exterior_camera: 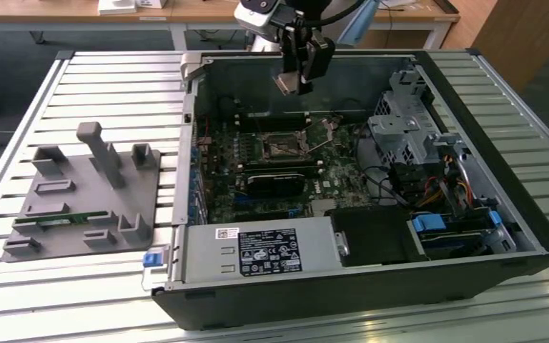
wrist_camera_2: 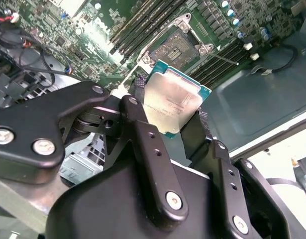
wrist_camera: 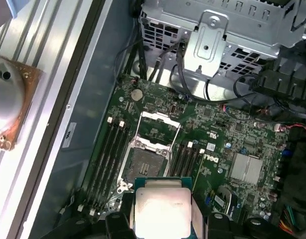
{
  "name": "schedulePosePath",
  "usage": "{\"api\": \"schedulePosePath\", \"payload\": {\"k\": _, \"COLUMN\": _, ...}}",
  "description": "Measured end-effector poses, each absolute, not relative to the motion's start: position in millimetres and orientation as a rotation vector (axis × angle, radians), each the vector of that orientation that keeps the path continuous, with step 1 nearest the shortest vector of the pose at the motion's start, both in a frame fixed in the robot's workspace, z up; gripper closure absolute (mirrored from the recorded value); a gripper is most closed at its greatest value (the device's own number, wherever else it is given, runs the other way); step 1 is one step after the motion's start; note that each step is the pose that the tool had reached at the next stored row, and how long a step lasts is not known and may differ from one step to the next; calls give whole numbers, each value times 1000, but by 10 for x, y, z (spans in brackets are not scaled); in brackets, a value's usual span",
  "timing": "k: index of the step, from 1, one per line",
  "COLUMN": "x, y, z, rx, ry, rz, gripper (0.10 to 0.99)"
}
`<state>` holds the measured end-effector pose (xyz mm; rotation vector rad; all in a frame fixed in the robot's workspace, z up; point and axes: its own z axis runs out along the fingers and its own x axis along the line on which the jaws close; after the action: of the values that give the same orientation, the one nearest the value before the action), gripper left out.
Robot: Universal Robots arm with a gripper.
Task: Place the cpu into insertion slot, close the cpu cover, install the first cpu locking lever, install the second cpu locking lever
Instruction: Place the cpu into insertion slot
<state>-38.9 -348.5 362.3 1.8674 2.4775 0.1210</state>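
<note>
Second wrist view: cpu (wrist_camera_2: 173, 99) clamped in hand (wrist_camera_2: 167, 110), above insertion slot (wrist_camera_2: 175, 45).

1. The cpu (wrist_camera_2: 172, 102) has a silvery-beige face and a teal-green edge.
2. The gripper (wrist_camera_2: 167, 109) has matt black fingers (wrist_camera_2: 145, 134) with silver screw heads.
3. The motherboard (wrist_camera: 232, 134) is dark green, speckled with small parts. Its memory slots (wrist_camera: 110, 149) are black.
4. The insertion slot (wrist_camera: 145, 162) has a dark centre and a silver frame.
5. The computer case (exterior_camera: 351, 300) is black outside and grey within.
6. The table (exterior_camera: 503, 93) is pale grey, ribbed in parallel stripes.
7. The fixture (exterior_camera: 83, 196) is plain grey.
</note>
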Motion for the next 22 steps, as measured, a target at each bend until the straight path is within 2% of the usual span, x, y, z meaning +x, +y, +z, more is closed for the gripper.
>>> {"api": "schedulePosePath", "payload": {"k": 22, "x": -389, "y": -3483, "z": 3609, "rx": 2151, "ry": 2223, "rz": 112, "gripper": 549}}
